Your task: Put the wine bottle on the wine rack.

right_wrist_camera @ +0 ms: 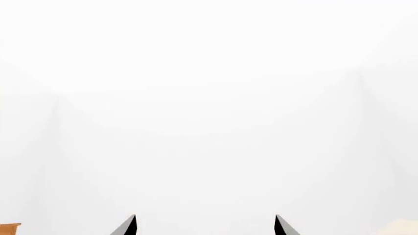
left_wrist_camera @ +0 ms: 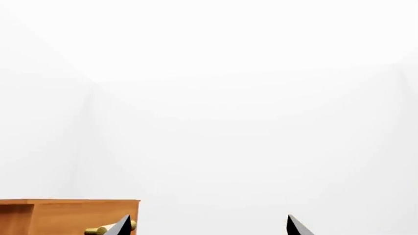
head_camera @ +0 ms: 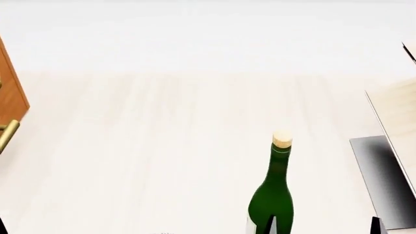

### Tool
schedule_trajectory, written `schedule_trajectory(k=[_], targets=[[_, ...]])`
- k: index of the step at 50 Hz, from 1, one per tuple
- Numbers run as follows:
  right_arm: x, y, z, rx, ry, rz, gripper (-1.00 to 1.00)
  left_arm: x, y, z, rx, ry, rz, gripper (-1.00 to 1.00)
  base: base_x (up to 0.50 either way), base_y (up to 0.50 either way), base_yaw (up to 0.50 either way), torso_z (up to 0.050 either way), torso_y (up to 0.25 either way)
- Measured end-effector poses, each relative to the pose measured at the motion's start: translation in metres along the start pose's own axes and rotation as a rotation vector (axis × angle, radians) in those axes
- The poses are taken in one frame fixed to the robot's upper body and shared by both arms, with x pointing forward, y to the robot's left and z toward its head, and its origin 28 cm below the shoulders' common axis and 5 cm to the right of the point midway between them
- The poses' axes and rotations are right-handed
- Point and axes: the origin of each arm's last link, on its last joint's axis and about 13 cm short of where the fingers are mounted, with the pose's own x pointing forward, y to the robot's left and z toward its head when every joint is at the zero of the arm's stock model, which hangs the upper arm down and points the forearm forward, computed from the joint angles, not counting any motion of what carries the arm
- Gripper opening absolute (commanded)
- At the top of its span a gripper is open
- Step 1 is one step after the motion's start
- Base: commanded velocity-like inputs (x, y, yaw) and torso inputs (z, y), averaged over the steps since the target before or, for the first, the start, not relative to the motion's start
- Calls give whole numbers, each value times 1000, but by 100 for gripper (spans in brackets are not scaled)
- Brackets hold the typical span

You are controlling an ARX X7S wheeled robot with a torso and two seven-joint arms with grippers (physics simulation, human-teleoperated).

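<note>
Wine bottle (head_camera: 273,195) stood upright on the pale bench (head_camera: 162,146), near its front edge, right of centre. Wine rack (head_camera: 390,161) sat at the right edge, apart from the bottle. Cabinet (head_camera: 9,92) at the left edge. Left tool (left_wrist_camera: 207,226) and right tool (right_wrist_camera: 205,225) both spread wide, holding nothing.

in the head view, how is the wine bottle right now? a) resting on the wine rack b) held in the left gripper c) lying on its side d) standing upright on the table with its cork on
d: the wine bottle stands upright on the pale table, tan cork on top, apart from the wine rack at the right edge, and no gripper holds it.
</note>
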Motion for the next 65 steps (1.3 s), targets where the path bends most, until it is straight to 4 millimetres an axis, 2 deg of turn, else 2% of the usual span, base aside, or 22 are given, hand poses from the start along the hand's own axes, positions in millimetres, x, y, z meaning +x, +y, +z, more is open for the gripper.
schedule_trajectory(k=[65], targets=[[1,0,-2,35,67,19,100,-1,0,-1,-1,1,-2,100,0,-75,0,0,0]])
